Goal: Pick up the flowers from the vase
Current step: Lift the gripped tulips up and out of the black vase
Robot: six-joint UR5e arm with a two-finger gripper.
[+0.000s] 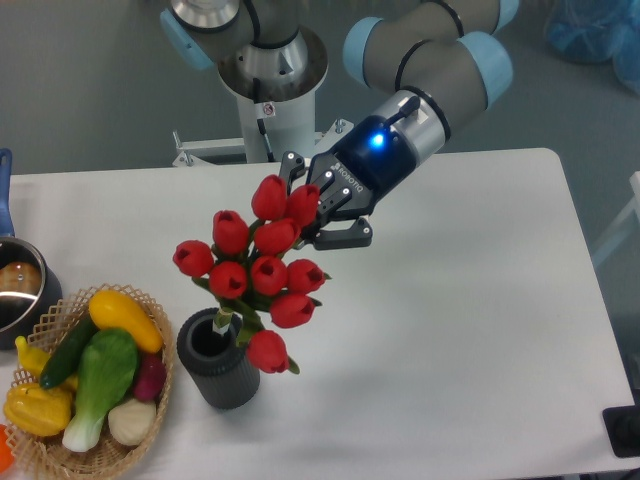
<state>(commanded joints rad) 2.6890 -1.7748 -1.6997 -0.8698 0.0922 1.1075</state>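
Note:
The flowers, a bunch of glossy red tulip buds on green stems, lean to the right out of the vase, a short dark grey ribbed cylinder at the front left of the white table. The stems still sit inside the vase mouth. My gripper reaches in from the upper right at the top of the bunch. Its jaws are closed on the bunch by the two topmost buds. The fingertips are partly hidden behind those buds.
A woven wicker basket with yellow, green and dark red produce stands just left of the vase. A metal pot with a blue handle sits at the left edge. The robot's base stands behind the table.

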